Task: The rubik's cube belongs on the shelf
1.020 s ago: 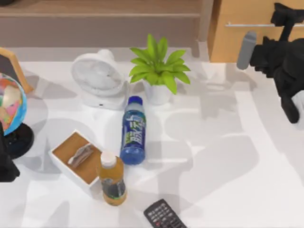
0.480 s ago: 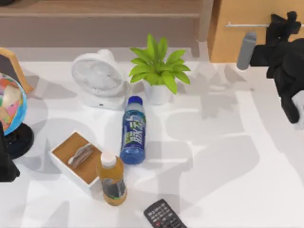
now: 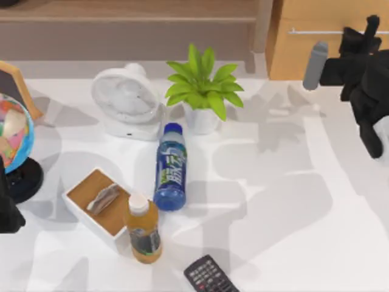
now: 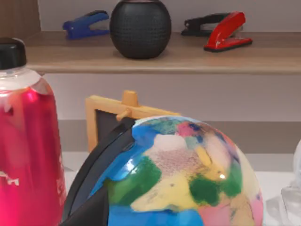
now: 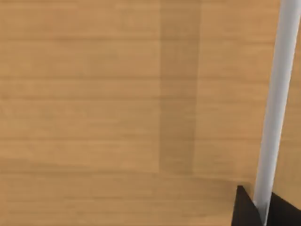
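The rubik's cube is out of view. The shelf [image 3: 121,9] is a long light-brown ledge with a greyish front along the far edge of the table, and it also appears in the left wrist view [image 4: 197,56]. My right gripper [image 3: 363,31] is at the far right, against the orange-tan drawer [image 3: 316,58]. In the right wrist view its black fingers [image 5: 244,209] close on either side of the silver bar handle [image 5: 277,94]. My left arm [image 3: 7,207] is parked at the table's left edge, beside the globe [image 3: 12,134].
A white fan [image 3: 124,97], a potted plant [image 3: 203,85], a lying blue bottle [image 3: 170,173], an orange bottle [image 3: 143,234], a wooden tray [image 3: 82,188] and a remote [image 3: 209,277] occupy the left half. A black speaker [image 4: 140,27] and staplers sit on the shelf.
My right gripper has moved only slightly and is still at the drawer's bar handle. The left arm and the table's objects have not moved.
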{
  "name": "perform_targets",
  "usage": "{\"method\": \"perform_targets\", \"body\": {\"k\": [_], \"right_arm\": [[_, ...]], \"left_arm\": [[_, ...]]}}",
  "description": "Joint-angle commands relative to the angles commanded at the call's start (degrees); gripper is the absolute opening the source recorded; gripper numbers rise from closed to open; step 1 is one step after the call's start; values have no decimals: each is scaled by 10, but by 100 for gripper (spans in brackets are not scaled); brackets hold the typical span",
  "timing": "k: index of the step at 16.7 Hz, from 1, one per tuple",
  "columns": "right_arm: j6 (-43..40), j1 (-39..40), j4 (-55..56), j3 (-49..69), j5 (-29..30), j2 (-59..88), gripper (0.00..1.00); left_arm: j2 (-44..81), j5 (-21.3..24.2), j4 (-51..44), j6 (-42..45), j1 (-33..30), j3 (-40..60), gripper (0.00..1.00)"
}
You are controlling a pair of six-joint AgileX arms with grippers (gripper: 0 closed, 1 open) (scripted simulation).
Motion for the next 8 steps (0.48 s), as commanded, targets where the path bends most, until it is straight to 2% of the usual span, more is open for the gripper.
{"method": "perform_targets", "body": {"k": [5, 8], "right_arm": [[2, 2, 0, -3, 1, -1, 0], [2, 7, 23, -42, 6, -20, 0]], "left_arm": [[0, 0, 0, 0, 0, 0, 100], [0, 0, 0, 0, 0, 0, 100]]}}
